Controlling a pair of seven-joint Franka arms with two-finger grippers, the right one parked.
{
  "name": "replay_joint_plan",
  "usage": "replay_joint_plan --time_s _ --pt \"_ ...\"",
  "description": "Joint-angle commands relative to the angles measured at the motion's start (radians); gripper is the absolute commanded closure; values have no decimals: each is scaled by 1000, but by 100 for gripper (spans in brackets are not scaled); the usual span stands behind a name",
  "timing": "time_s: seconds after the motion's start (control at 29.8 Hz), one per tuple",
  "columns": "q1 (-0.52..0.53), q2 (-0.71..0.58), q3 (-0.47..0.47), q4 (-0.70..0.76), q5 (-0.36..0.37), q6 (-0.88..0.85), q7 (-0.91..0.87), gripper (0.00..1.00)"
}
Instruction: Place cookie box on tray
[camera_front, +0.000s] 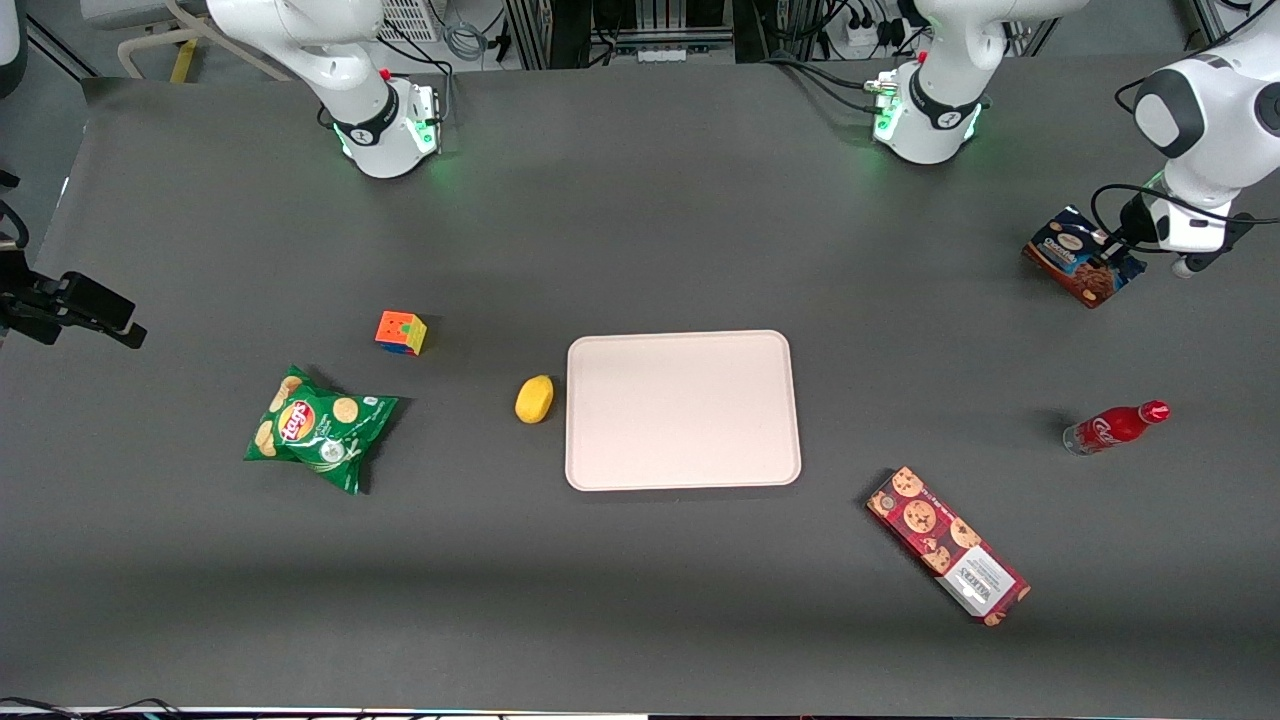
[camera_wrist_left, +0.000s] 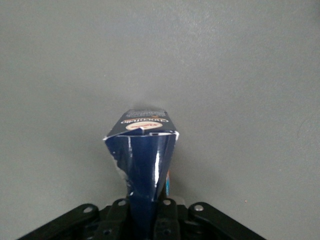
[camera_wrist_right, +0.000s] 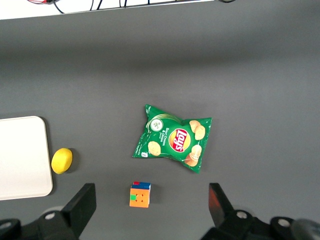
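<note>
Hand at working arm's end of tabletop, clamped on cookie box; box pinched between fingers in wrist view. Box well apart from tray. Red cookie box and cola bottle lie nearer front camera.

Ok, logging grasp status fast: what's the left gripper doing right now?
Left gripper: shut on the cookie box, at the working arm's end of the table, away from the tray.
</note>
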Motion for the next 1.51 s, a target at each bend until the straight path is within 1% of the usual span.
replay_joint_plan --time_s 0.0,0.13,0.24,0.3,0.37,0.44,0.64,0.74,0.81,0.91,1.01,1.14,1.28,1.34,1.48 --pt "-12 -119 -49 87 20 -201 -4 100" --pt "-14 -165 -155 208 13 -400 -4 100" --pt "-15 -167 -233 330 -2 -558 0 100" --pt "-17 -162 -295 418 -32 -659 19 100" --pt "-15 -155 -356 510 -77 -750 40 100" --pt "-17 -138 -402 614 -113 -840 62 100" --pt "-20 -15 -554 958 -190 -1116 77 100" --pt "-23 57 -631 1120 -226 -1202 72 100" --pt "-23 101 -683 1203 -242 -1241 69 100" --pt "-24 143 -766 1260 -263 -1241 66 100" --pt "-24 177 -844 1264 -305 -1217 51 100" --pt "-27 256 -962 1253 -317 -1113 -50 100" --pt "-34 360 -1059 1230 -302 -991 -130 100" --pt "-37 405 -1082 1204 -285 -922 -161 100" --pt "-43 474 -1111 1107 -222 -755 -193 100"
